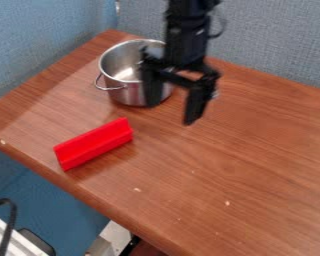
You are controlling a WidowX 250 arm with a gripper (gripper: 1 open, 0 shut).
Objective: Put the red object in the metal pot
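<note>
The black hand [175,98] is spread wide, its two fingers well apart and pointing down, with nothing between them. It is slightly blurred and hangs in front of the right side of the metal pot [123,75], hiding part of its wall; whether the two touch cannot be told. The pot stands upright near the far left corner of the wooden worktop [236,165], its shiny steel side facing the camera and a wire loop handle [109,86] sticking out at its left. Nearer the camera, close to the worktop's left edge, the red block [93,144] lies flat and slantwise, well apart from both pot and hand. Past the worktop's edge, in the lower left corner of the view, a black cable [12,222] curves over a white surface [19,243]. Blue-grey panels [49,40] rise behind the worktop.
</note>
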